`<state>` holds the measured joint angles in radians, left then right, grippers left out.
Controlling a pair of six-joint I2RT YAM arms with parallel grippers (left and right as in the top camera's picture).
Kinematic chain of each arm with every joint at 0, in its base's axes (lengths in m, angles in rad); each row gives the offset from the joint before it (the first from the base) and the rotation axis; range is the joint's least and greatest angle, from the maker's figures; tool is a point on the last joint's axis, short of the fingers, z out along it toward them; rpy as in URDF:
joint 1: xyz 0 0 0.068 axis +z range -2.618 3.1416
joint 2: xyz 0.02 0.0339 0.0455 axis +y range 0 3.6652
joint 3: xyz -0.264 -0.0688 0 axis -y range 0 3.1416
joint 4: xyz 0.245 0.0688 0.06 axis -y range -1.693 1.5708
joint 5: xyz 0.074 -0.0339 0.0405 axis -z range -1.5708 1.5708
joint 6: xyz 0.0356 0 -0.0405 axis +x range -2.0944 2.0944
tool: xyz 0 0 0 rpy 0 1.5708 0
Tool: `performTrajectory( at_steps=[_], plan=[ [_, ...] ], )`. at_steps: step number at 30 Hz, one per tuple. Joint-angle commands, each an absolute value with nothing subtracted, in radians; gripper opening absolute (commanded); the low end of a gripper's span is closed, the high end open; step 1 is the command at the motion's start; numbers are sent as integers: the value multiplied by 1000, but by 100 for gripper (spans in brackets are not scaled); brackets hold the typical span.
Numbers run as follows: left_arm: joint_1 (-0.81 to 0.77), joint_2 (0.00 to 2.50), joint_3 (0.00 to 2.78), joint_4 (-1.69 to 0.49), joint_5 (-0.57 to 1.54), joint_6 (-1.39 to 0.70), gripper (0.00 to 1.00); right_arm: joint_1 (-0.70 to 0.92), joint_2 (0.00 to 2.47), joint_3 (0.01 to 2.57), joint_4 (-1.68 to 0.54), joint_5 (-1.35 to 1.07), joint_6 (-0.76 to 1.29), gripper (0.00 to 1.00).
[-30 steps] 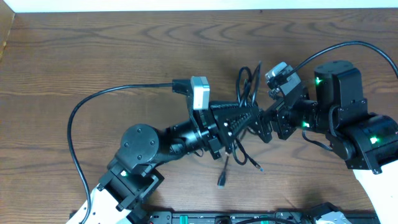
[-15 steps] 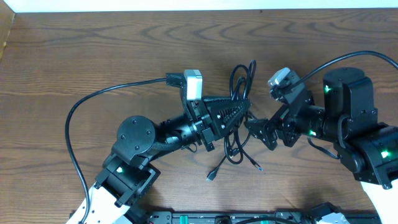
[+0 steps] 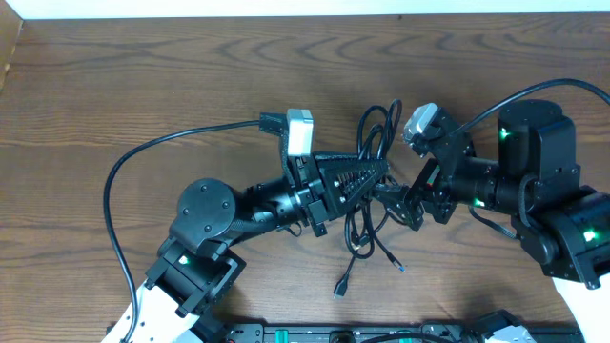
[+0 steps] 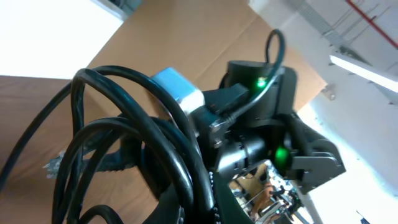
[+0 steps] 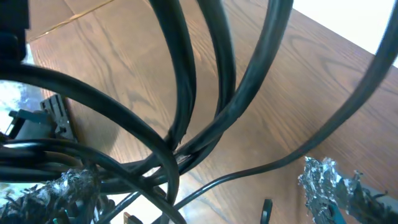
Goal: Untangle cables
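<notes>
Cables [image 3: 362,129] hang in a tangled bunch from the left gripper [image 3: 377,171], whose fingers are pressed together on them. Loose plug ends trail below it over the table [image 3: 191,76]. Just beside it, the right gripper [image 3: 396,202] stands spread around several strands.

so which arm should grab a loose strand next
Right, probably: the left gripper is shut on the cables, holding them, while the right gripper is open just beside the tangle.

Brown wood-grain table [image 3: 143,86], cardboard panel [image 4: 186,37] behind, strip light [image 4: 367,70] overhead
</notes>
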<state>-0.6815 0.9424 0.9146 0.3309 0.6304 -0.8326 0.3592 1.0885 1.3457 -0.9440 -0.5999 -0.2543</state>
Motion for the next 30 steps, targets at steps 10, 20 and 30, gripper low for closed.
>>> performTrajectory(
  at_steps=[10,20,30],
  plan=[
    [-680,937,927,376,675,-852,7,379,1146,1345,-861,-654,-266,99],
    [-680,938,927,435,727,-875,7,408,1217,1345,-804,-616,-240,99],
    [-676,937,927,631,741,-900,7,406,1275,1345,-871,-358,-157,99]
  ],
)
